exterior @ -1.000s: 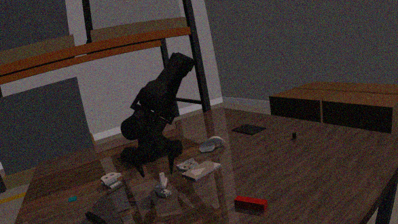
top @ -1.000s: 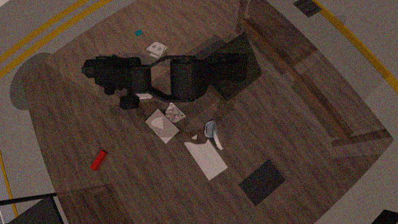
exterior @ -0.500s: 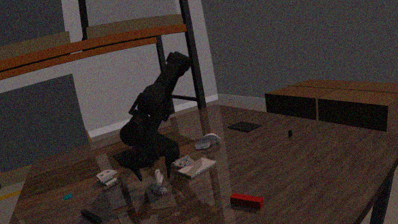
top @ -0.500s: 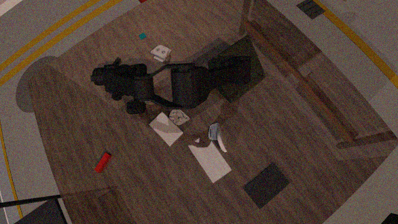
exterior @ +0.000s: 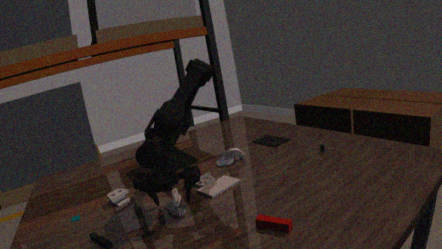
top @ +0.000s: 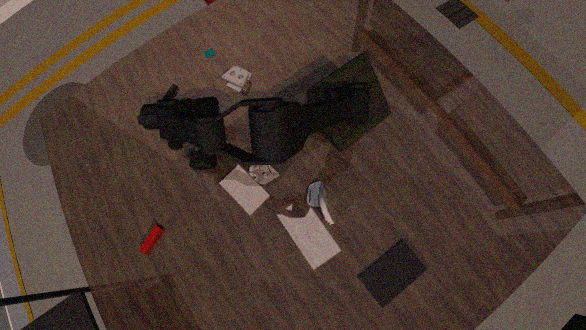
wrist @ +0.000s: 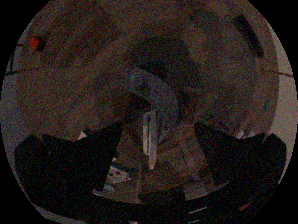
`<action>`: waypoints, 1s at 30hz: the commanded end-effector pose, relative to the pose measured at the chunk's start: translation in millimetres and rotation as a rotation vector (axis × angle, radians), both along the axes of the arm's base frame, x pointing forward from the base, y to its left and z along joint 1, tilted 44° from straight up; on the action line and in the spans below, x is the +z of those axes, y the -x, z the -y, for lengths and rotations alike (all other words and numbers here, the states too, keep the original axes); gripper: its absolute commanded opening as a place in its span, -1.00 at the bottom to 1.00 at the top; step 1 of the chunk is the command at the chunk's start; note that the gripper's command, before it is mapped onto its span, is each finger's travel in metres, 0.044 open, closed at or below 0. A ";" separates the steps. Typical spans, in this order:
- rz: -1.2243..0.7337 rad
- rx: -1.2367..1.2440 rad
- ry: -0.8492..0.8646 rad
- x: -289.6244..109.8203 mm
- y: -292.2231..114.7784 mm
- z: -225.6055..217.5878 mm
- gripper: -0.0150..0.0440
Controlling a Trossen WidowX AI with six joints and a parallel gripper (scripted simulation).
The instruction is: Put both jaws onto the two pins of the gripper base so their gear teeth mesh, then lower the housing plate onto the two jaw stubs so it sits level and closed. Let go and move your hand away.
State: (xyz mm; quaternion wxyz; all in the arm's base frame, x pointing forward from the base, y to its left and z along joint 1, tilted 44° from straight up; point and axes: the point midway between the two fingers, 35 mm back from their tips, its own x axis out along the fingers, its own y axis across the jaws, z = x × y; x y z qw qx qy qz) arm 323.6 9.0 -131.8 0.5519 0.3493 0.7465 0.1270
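Observation:
My gripper (exterior: 173,203) (wrist: 160,125) is open and empty, pointing down just above one jaw. That jaw (exterior: 176,209) (wrist: 167,102) has a blue-grey curved body and a pale finger; it lies below and between the fingertips, and the arm hides it in the top view. The other jaw (top: 315,194) (exterior: 226,160) lies apart on the table. A white part with two dark round spots (top: 237,76) (exterior: 118,195) lies on one side of the arm. A pale detailed part (top: 263,174) (exterior: 206,180) (wrist: 119,174) lies on the other. Which is base and which is housing plate I cannot tell.
A flat white plate (top: 245,192) (exterior: 219,187) lies beside the detailed part. A red block (top: 151,239) (exterior: 274,223) (wrist: 35,43), a teal chip (top: 210,52) (exterior: 75,218), a dark pad (top: 391,272) (exterior: 271,140) and a black block (exterior: 99,239) (wrist: 250,36) lie farther out.

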 end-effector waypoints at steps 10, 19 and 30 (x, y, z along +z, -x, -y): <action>-0.002 -0.005 -0.002 -0.5 -0.1 -0.9 1.00; 0.000 0.000 0.000 -0.5 0.0 -0.4 0.64; 0.000 0.000 0.000 -0.5 0.0 -0.4 -0.04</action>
